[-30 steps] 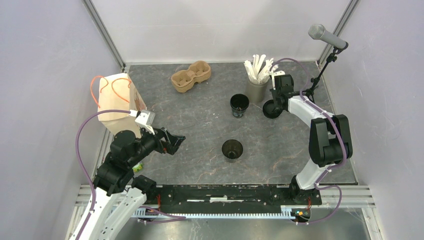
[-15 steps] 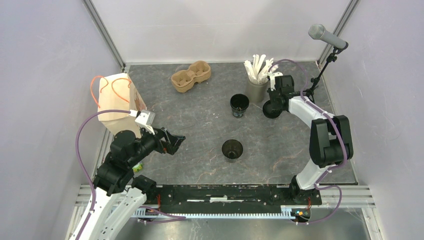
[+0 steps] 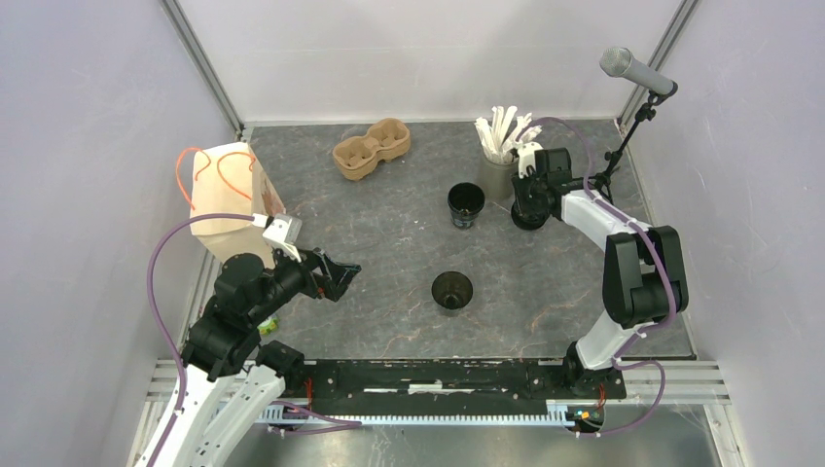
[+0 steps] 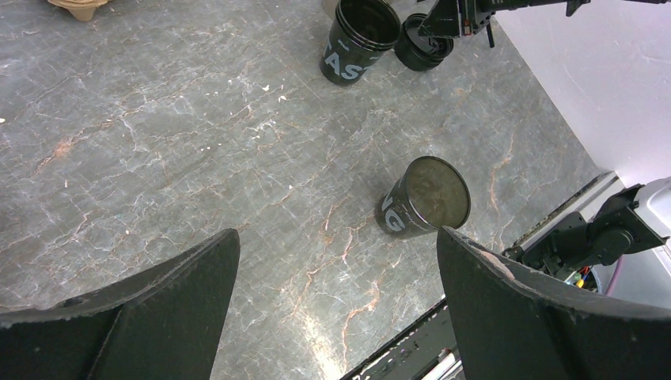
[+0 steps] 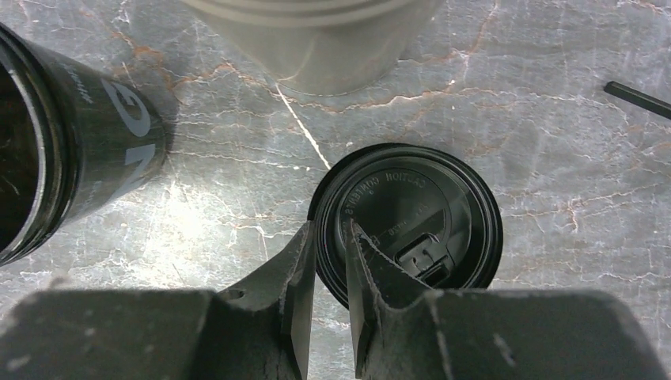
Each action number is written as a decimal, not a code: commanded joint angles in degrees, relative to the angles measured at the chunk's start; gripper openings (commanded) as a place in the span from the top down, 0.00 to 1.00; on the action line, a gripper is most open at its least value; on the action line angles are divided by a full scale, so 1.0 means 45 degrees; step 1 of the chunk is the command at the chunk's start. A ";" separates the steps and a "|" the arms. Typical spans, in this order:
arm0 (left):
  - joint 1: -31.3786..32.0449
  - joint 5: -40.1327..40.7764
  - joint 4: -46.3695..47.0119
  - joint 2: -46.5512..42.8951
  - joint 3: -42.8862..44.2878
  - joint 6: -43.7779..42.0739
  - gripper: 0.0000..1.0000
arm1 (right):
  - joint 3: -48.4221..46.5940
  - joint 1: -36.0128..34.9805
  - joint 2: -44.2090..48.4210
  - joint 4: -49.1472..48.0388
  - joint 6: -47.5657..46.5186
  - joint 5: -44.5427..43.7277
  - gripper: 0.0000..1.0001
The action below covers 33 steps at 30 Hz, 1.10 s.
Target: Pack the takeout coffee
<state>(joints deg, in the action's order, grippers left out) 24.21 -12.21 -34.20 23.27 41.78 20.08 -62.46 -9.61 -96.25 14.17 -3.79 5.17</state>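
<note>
The black lid lies flat just beside the grey cup of sticks. The unlidded black coffee cup stands apart, with room all round. Our right gripper, arm stretched far, straddles the lid's rim with fingers narrowly parted; we cannot tell whether it pinches. Our left gripper gapes wide, empty.

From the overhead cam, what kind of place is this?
Probably a robot test cell staged for takeout coffee: white enclosure walls, a microphone on a stand, and black paper cups with a pulp cup carrier.
</note>
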 commanded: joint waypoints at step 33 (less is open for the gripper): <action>0.0009 -0.0169 0.0256 0.0087 -0.0035 0.0324 0.00 | 0.0408 -0.0191 -0.0235 -0.0723 -0.0033 0.0257 0.84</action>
<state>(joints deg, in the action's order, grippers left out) 24.21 -12.23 -34.20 23.38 41.78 20.08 -61.43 -10.13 -98.48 12.62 -3.95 6.94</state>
